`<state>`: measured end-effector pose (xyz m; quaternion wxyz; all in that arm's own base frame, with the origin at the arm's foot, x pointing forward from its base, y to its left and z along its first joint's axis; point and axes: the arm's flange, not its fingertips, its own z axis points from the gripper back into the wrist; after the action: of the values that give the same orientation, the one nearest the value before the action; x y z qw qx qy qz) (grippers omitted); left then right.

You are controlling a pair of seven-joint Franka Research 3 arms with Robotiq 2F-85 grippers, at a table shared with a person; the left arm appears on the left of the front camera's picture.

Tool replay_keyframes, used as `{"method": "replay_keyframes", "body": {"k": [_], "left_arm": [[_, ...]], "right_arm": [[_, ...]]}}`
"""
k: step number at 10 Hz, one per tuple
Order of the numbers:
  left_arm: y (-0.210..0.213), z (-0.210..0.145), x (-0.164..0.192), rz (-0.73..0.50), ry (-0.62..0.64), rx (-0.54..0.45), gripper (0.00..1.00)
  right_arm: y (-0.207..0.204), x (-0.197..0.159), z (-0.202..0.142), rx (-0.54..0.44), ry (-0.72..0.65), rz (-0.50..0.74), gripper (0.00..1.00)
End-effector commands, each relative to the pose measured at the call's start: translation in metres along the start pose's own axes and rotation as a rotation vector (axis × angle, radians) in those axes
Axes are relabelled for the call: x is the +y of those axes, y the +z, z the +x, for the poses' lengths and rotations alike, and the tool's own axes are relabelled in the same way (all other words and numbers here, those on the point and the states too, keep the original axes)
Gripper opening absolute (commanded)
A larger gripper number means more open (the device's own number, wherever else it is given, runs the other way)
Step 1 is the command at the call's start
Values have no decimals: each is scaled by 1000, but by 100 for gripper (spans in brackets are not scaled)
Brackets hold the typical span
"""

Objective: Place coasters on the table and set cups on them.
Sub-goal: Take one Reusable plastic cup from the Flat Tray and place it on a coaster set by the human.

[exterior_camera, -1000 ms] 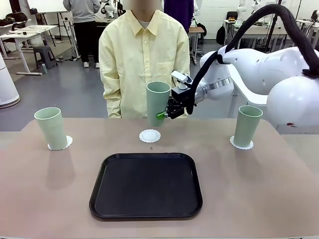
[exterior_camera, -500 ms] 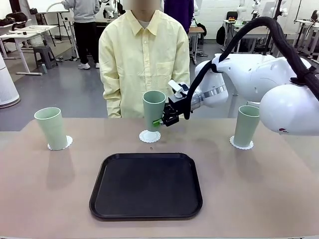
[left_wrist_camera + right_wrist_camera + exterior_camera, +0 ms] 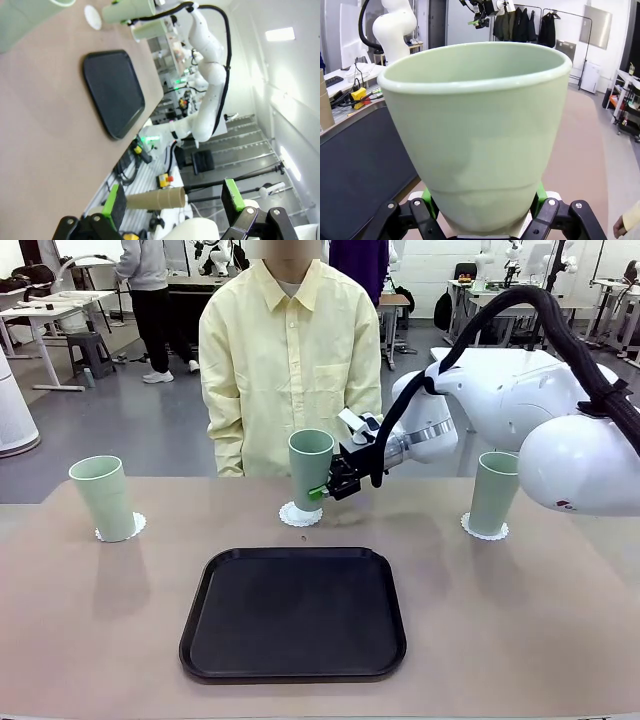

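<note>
My right gripper (image 3: pixel 326 490) is shut on the lower part of a pale-green cup (image 3: pixel 311 468), held upright over the middle coaster (image 3: pixel 300 516) at the far side of the table (image 3: pixel 520 620). The cup's base is on or just above that doily; I cannot tell which. In the right wrist view the cup (image 3: pixel 475 130) stands between the green pads (image 3: pixel 427 204). Two more cups (image 3: pixel 101 498) (image 3: pixel 496 492) stand on coasters (image 3: pixel 122 531) (image 3: pixel 484 531) at far left and far right. My left gripper (image 3: pixel 175 200) is open, off the table's edge.
A black tray (image 3: pixel 293 612) lies empty on the near middle of the table. A person in a yellow shirt (image 3: pixel 288 350) stands at the far edge right behind the held cup. The right arm (image 3: pixel 520 390) stretches in over the right-hand cup.
My right gripper has brought the cup down and slightly left, from well above the table to the middle coaster. The other cups and the tray have stayed put.
</note>
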<state>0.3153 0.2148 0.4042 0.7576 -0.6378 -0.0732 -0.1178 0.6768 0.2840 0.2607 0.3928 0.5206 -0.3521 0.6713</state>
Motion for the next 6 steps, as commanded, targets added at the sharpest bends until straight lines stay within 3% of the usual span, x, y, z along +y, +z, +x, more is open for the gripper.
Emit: {"method": "replay_keyframes", "body": {"k": [1, 6], "left_arm": [[1, -1, -3, -3, -4, -6, 100], [1, -1, -3, -3, -4, -6, 100]], "right_arm": [[-1, 0, 2, 2, 14, 1, 81], [-14, -9, -11, 3, -118, 22, 81]]}}
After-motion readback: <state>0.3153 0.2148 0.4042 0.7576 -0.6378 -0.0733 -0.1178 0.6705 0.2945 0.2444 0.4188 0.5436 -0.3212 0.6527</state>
